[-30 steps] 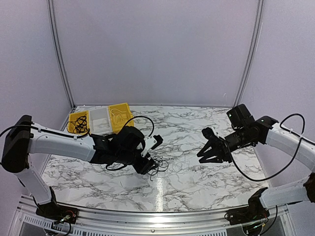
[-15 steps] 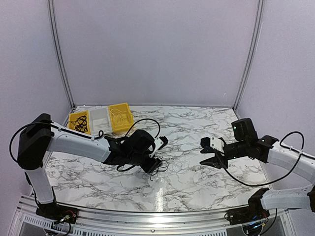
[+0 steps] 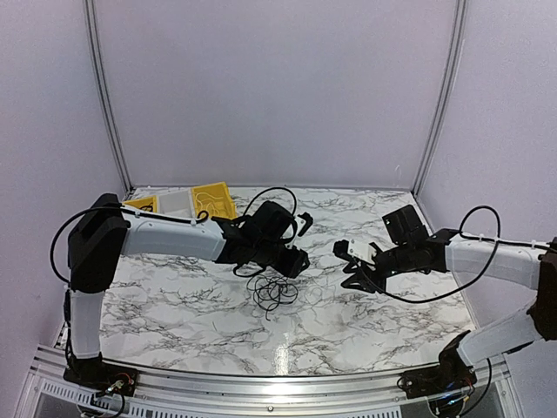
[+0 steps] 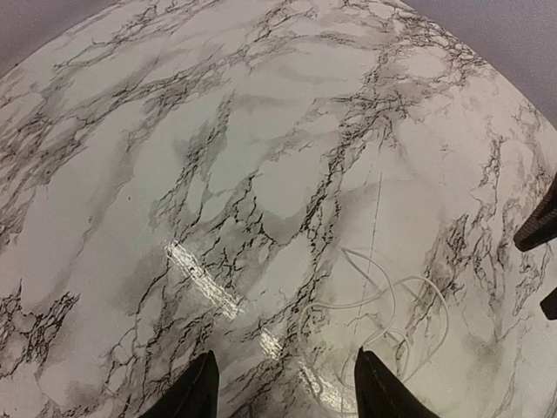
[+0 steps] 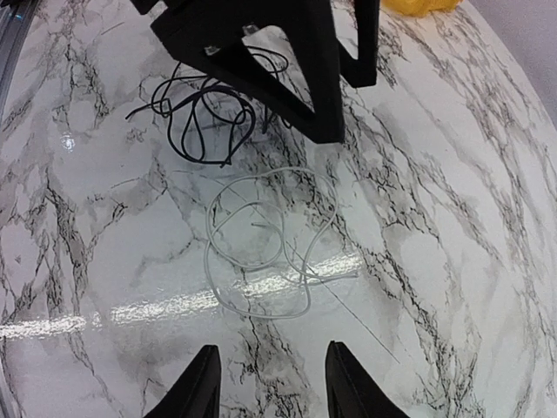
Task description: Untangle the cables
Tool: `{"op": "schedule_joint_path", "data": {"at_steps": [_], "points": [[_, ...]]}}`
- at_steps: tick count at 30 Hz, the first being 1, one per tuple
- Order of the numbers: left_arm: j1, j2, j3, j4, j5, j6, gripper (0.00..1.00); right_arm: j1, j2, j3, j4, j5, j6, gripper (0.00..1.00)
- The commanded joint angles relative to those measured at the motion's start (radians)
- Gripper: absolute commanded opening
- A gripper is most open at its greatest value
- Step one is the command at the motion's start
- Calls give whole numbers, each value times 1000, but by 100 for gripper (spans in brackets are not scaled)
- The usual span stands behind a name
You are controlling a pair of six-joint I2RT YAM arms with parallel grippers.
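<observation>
Looking down from the overhead camera, I have the black cables (image 3: 274, 292) bunched in loose loops on the counter (image 3: 374, 326), just on the near side of the left end effector (image 3: 294, 259). The right end effector (image 3: 354, 277) sits well apart from them, to their right. The white cable (image 5: 261, 235) hardly shows from above against the marble, so I rely on the wrist cameras for it.

The right wrist view settles the layout. The white cable lies as a flat, roughly round coil straight ahead of the right fingers (image 5: 187, 392), with the black bundle just beyond it and the left end effector hanging over that bundle. I cannot tell whether white and black touch where they come closest. A thin straight line runs out of the coil toward the lower right; it may be a free end or only a vein in the stone.

The left wrist view shows the same white coil ahead and off to the right of the left fingers, and no black cable at all.

Both end effectors are spread and empty. I judge the right arm better lined up for the white coil, and the left nearer the black.
</observation>
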Motion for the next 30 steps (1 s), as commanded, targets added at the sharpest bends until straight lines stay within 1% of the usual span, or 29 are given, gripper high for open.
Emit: {"op": "schedule_joint_path", "data": {"at_steps": [1,3,5,9,13,16,18,20,23,24,25,28,30], "points": [[38,58,58,-100,184,-100,57,18,-18,13,9,43,23,43],[39,85,92,-133,217,-114,59,17,-35,0,25,51,27,43],[39,115,119,-162,216,-124,58,18,-39,0,31,59,31,44],[40,178,169,-173,257,-139,53,17,-29,3,29,69,31,45],[47,234,220,-184,275,-172,42,17,-28,-1,27,72,32,45],[52,232,233,-187,270,-183,23,18,-29,1,27,73,33,45],[52,201,222,-181,249,-178,16,18,-32,2,27,75,35,45],[50,151,201,-160,244,-140,9,16,-36,15,23,75,41,45],[42,24,87,-52,254,-98,2,8,-38,72,5,75,62,44],[40,-25,47,-7,267,-88,0,0,-33,115,-7,65,71,45],[37,-70,6,33,287,-80,0,-9,-24,154,-22,49,79,45],[24,-197,-112,196,324,-77,0,-29,12,274,-91,-33,94,51],[19,-253,-154,244,338,-85,0,-27,34,342,-134,-110,88,54]]}}
